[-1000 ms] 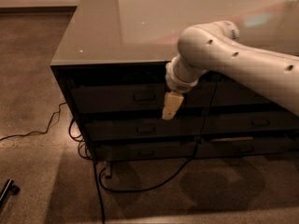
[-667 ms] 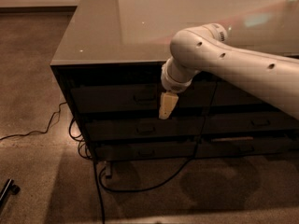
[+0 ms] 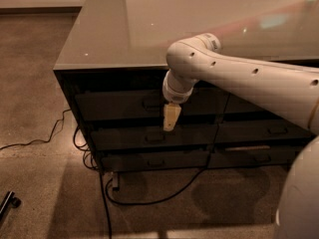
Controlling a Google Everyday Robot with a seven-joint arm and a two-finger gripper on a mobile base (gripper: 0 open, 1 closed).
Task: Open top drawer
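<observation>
The top drawer (image 3: 112, 104) is a wide dark grey front just under the cabinet's top, on the left column. It sits flush with the fronts below it. Its small rectangular pull (image 3: 150, 102) is at centre. My gripper (image 3: 171, 118) is cream-coloured and points down from the white arm (image 3: 234, 78). It hangs in front of the drawer's lower edge, just right of and below the pull. Nothing shows in it.
The cabinet has a glossy grey top (image 3: 149, 24). Slimmer drawers (image 3: 149, 137) sit below, and more on the right column (image 3: 269, 131). Black cables (image 3: 149, 200) trail on the floor in front and to the left. A dark object (image 3: 7, 203) lies at lower left.
My arm and gripper have moved left along the cabinet front, closer to the top drawer's pull. The drawer has not moved.
</observation>
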